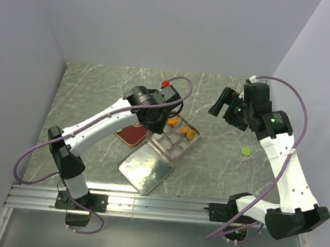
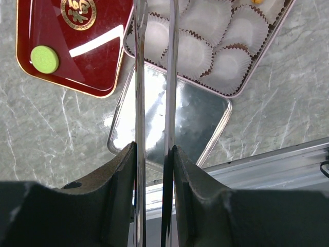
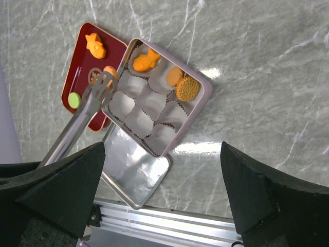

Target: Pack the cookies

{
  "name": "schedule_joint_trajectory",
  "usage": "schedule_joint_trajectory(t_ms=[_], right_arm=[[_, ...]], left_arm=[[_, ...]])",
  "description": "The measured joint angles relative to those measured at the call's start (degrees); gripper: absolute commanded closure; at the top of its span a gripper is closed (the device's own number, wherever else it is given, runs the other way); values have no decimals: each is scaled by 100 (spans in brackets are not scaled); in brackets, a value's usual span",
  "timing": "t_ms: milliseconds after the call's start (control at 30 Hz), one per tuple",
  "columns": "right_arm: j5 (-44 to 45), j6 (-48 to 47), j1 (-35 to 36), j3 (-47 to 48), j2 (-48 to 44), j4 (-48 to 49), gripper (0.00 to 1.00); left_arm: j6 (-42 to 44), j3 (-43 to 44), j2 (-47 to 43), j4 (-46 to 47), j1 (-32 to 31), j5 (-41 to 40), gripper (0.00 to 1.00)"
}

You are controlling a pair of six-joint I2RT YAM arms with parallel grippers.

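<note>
Three orange cookies (image 3: pixel 175 76) sit in an open tin (image 3: pixel 197 109), with others on the red tray (image 3: pixel 82 62) beside it, where tongs (image 3: pixel 74 121) clamped in the left gripper (image 2: pixel 154 154) reach an orange one, while the right gripper (image 1: pixel 223 102) hangs empty above the tabletop (image 3: pixel 257 62), jaws wide apart.

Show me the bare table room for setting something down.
Free: marble along the back wall; the strip between the tin and the lone green cookie. Crowded: centre, where red tray, tin and silver lid sit packed together under the tongs.
</note>
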Motion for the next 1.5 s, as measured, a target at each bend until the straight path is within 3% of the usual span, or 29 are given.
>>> schedule_joint_trajectory(t_ms=[867,1267,1500], right_arm=[[-9,0,0,0,-13,2,0],[-7,0,0,0,0,4,0],[-4,0,0,0,63,4,0]], left_arm=[[-116,-186,468,173,-57,-111,58],[-111,101,531,26,-57,-219,54],[-107,756,525,-129,2,-306,51]])
